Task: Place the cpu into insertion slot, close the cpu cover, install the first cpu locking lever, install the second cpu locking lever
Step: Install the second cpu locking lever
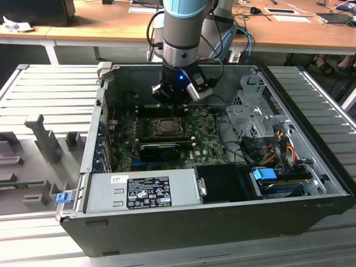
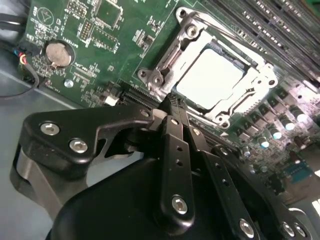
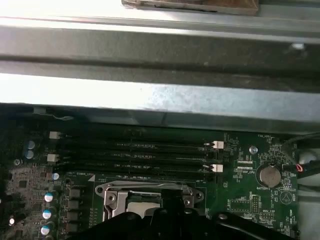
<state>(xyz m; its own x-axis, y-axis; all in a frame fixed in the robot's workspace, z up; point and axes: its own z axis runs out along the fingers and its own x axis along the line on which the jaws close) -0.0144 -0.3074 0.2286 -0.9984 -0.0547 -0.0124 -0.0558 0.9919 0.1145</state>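
Note:
The cpu [image 2: 212,75] lies flat in the insertion slot [image 1: 166,127] on the green board, its pale face showing through the window of the cpu cover [image 2: 167,60]. The silver cover frame lies down flat around the chip. My gripper [image 2: 172,102] hangs just above the edge of the slot on the coin battery's side, its black fingers [image 2: 176,150] pressed together with nothing between them. In the exterior view the gripper [image 1: 173,103] is inside the open computer case, directly behind the slot. The first wrist view has the cover's rim [image 3: 112,192] beside the gripper [image 3: 172,202].
Memory slots [image 3: 135,155] run between the socket and the case's grey wall [image 3: 160,100]. A long black finned card [image 1: 161,149] lies in front of the socket, with the power supply [image 1: 142,192] in front of it. A drive cage [image 1: 250,111] and cables fill the exterior view's right. A coin battery [image 2: 59,53] sits nearby.

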